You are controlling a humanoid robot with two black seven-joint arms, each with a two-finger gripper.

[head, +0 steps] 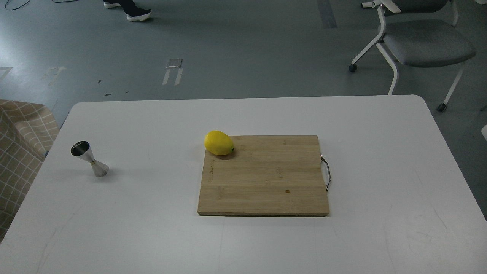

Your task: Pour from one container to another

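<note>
The other container, a small shiny steel hourglass-shaped jigger point(90, 160), stands upright near the left edge of the white table point(266, 114), its open top facing up. The one container to pour from is out of view. Neither of my arms nor either gripper shows in the head view, so nothing is held in sight.
A wooden cutting board point(266, 182) with a metal handle on its right side lies mid-table, and a yellow lemon point(218, 142) rests on its far left corner. A checkered cloth-covered object point(19, 144) sits beside the table's left edge. A grey chair point(422, 38) stands beyond the far right corner.
</note>
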